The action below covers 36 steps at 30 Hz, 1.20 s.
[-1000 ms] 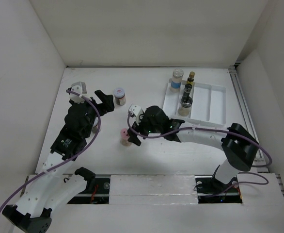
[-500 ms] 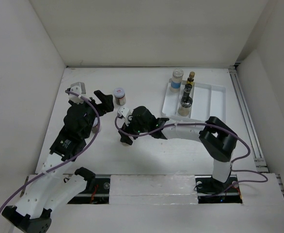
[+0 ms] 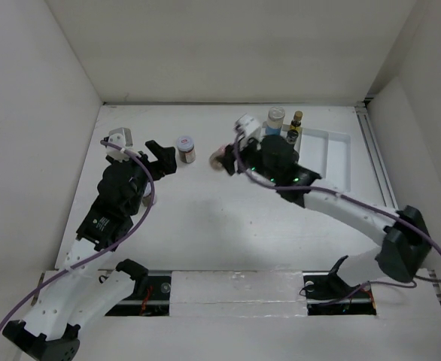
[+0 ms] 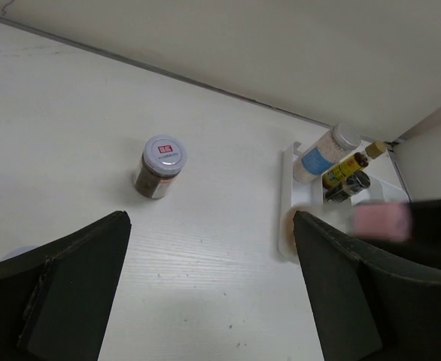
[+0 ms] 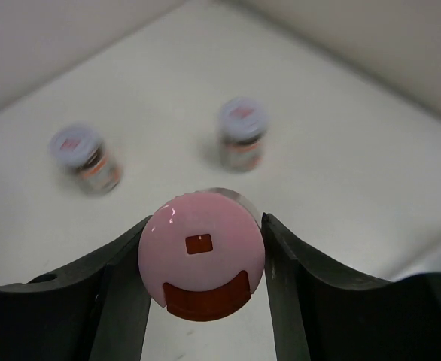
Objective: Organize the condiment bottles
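Right gripper [image 5: 204,222] is clamped on the pink-capped bottle [image 5: 202,254]; both dark fingers [image 5: 123,278] press against opposite sides of the cap. The cap faces the right wrist camera squarely, so the bottle's long axis runs away from the lens, along the fingers, and the body is hidden behind the cap. It is held nearly level with the table [image 3: 205,226]. The cap is round and glossy pink, with a small red square at its centre and a red crescent near its lower edge. In the top view the bottle sits just left of the white tray [image 3: 333,158], near the far end. Three bottles stand at the far end of the tray's left compartment: a blue-labelled bottle [image 3: 275,119], an amber bottle [image 3: 297,120] and a dark-capped bottle [image 3: 291,137]. Left gripper [image 3: 162,156] has its jaws spread and holds nothing; the red-and-white-topped jar [image 3: 185,148] stands upright just beside it. A second small jar [image 5: 84,156] appears blurred in the right wrist view. Bare table surface separates the held bottle from the jar. The back wall [image 3: 228,53] bounds the table's far edge.
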Each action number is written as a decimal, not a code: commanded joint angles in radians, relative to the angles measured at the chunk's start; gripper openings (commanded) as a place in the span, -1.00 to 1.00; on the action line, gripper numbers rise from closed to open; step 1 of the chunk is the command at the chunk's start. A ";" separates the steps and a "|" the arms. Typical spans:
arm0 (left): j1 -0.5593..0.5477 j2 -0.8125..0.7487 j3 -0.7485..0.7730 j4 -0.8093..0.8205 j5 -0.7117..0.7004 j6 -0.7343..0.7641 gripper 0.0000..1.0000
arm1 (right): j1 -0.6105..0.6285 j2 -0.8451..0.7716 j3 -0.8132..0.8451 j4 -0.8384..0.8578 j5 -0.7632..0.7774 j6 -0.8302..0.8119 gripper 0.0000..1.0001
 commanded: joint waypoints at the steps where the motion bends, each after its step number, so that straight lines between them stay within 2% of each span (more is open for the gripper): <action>1: 0.006 -0.021 0.004 0.039 0.013 0.004 0.72 | -0.196 -0.172 -0.025 0.146 0.229 0.068 -0.23; 3: 0.006 -0.021 0.004 0.039 0.013 0.004 0.72 | -0.282 -0.249 -0.054 0.146 0.312 0.088 -0.23; 4: 0.006 -0.021 0.004 0.039 0.022 0.004 0.72 | -0.368 -0.267 -0.065 0.146 0.399 0.101 -0.23; 7: 0.006 -0.031 -0.005 0.048 0.022 0.004 0.72 | -0.508 -0.289 -0.085 0.135 0.440 0.131 -0.23; 8: 0.006 -0.031 -0.006 0.048 0.022 0.004 0.72 | -0.598 -0.289 -0.095 0.126 0.422 0.131 -0.23; 11: 0.006 -0.031 0.005 0.039 0.022 0.004 0.72 | -0.738 -0.226 -0.096 0.110 0.364 0.170 -0.23; 13: 0.006 -0.031 -0.004 0.048 0.022 0.004 0.72 | -0.792 -0.168 -0.074 0.101 0.353 0.180 -0.23; 18: 0.006 -0.022 -0.004 0.048 0.022 0.004 0.72 | -0.927 0.001 -0.024 0.092 0.217 0.204 -0.23; 22: 0.006 -0.022 -0.004 0.048 0.022 0.004 0.72 | -0.947 0.102 0.021 0.092 0.086 0.193 -0.23; 28: 0.006 -0.013 -0.004 0.048 0.031 0.004 0.72 | -0.907 0.143 0.055 0.092 0.096 0.164 -0.23; 36: 0.006 -0.004 -0.004 0.048 0.031 0.004 0.72 | -0.898 0.309 0.165 0.061 0.097 0.164 -0.23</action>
